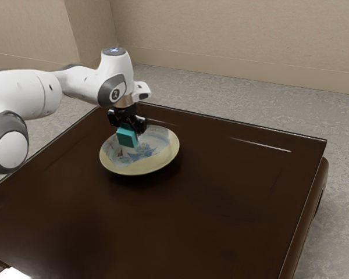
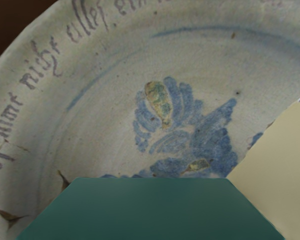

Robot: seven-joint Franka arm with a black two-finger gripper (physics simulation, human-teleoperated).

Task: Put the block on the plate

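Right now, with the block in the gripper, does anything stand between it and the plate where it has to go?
Nothing visible does. The gripper holds the block above the plate, and the wrist view shows no other object between the block and the plate's painted surface.

You see beige walls (image 1: 221,35) above mottled gray flooring (image 1: 291,104), and a dark brown, glossy table (image 1: 221,215)
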